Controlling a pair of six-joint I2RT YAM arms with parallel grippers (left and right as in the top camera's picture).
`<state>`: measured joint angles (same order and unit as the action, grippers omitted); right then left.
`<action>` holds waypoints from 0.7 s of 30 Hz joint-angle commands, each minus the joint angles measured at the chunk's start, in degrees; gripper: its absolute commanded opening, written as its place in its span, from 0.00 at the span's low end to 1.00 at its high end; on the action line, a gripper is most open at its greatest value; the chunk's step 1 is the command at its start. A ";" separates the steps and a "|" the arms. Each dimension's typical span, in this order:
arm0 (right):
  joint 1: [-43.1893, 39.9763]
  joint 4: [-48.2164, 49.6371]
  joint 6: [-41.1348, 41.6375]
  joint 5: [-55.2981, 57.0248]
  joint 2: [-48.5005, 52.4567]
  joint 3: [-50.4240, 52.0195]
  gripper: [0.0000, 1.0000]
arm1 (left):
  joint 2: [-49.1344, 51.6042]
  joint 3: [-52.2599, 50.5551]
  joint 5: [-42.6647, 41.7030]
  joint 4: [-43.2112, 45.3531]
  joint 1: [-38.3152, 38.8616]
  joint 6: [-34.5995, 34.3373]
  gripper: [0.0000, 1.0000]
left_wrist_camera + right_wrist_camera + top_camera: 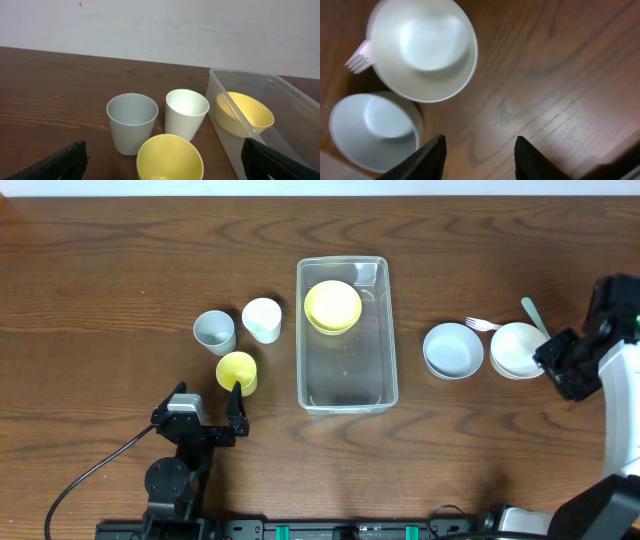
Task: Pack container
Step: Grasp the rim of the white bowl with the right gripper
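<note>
The clear container (346, 380) stands in the middle of the table with a yellow bowl (333, 306) inside its far end. To its left stand a grey-blue cup (214, 331), a white cup (262, 319) and a yellow cup (237, 371). My left gripper (208, 396) is open and empty, just in front of the yellow cup. In the left wrist view the yellow cup (170, 159) sits between the open fingers (165, 167), with the container (230, 140) to the right. My right gripper (560, 366) is open and empty beside a white bowl (518, 350).
A grey-blue bowl (453, 350) sits left of the white bowl. A pink fork (481, 324) and a pale green spoon (534, 315) lie behind them. The right wrist view shows the white bowl (422, 47), grey-blue bowl (375, 127) and open fingers (480, 152) over bare wood.
</note>
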<state>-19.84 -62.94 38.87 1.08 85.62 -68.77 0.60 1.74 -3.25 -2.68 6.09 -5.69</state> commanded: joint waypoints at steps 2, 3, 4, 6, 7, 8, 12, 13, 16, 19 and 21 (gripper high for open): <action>-0.94 5.35 1.38 -3.50 -0.61 5.77 0.45 | -0.31 -1.51 -0.22 -1.07 -0.28 0.79 0.98; -0.94 6.97 1.40 -3.50 -0.61 6.88 0.45 | -0.31 -1.51 -0.22 -1.07 -0.28 0.79 0.98; -0.94 8.61 1.40 -3.50 -0.61 7.91 0.44 | -0.31 -1.51 -0.22 -1.07 -0.28 0.79 0.98; -0.94 11.67 1.38 -3.48 -0.61 9.68 0.45 | -0.31 -1.51 -0.22 -1.07 -0.28 0.79 0.98; -0.94 13.51 1.38 -3.45 -0.59 10.75 0.44 | -0.31 -1.51 -0.22 -1.07 -0.28 0.79 0.98; -0.94 14.86 1.36 -3.45 -0.59 11.58 0.44 | -0.31 -1.51 -0.20 -1.07 -0.28 0.79 0.98; -0.94 19.76 1.38 -3.45 -0.48 15.56 0.43 | -0.31 -1.51 -0.22 -1.07 -0.28 0.79 0.98; -0.94 20.85 1.38 -3.45 -0.48 16.57 0.43 | -0.31 -1.51 -0.22 -1.07 -0.28 0.79 0.98; -0.94 24.24 1.38 -2.58 -0.48 19.39 0.42 | -0.31 -1.51 -0.22 -1.07 -0.28 0.79 0.98; -0.92 28.41 1.16 -2.14 -0.42 22.01 0.41 | -0.31 -1.51 -0.22 -1.07 -0.28 0.79 0.98; -0.87 31.30 1.14 -1.95 -0.28 23.65 0.41 | -0.31 -1.51 -0.22 -1.07 -0.28 0.79 0.98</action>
<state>-20.29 -33.28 39.70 -1.74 85.60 -46.96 0.60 1.74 -3.25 -2.68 6.09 -5.69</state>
